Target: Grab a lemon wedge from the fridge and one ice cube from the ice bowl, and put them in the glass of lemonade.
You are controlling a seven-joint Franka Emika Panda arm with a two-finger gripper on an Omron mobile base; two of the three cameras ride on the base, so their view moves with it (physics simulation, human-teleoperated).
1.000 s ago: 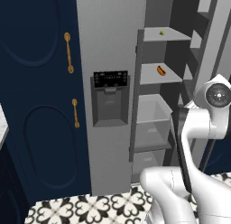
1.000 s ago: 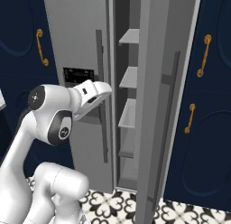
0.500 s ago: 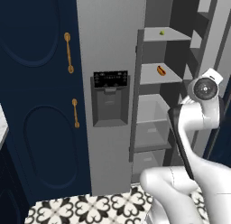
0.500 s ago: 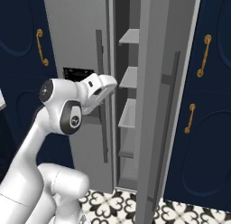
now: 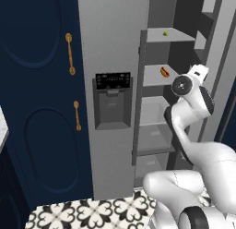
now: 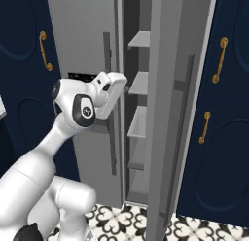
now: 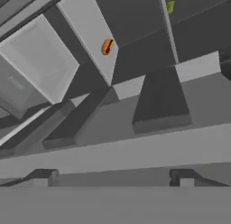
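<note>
inside the fridge [image 5: 110,48], right door swung wide, shelves bared. up on the top shelf [image 5: 167,35], far back, lemon wedge [image 5: 165,33] lying alone; one shelf lower, a hot dog [image 5: 163,72]. jaws [image 7: 113,181] shut a second ago, now spread wide and pinching nothing, tips well apart low in the hand view, lifted to about the hot dog's level beside the open compartment. likely just let go of the door handle; door step looks finished. next: reach up and in for the wedge, skipping the hot dog.
</note>
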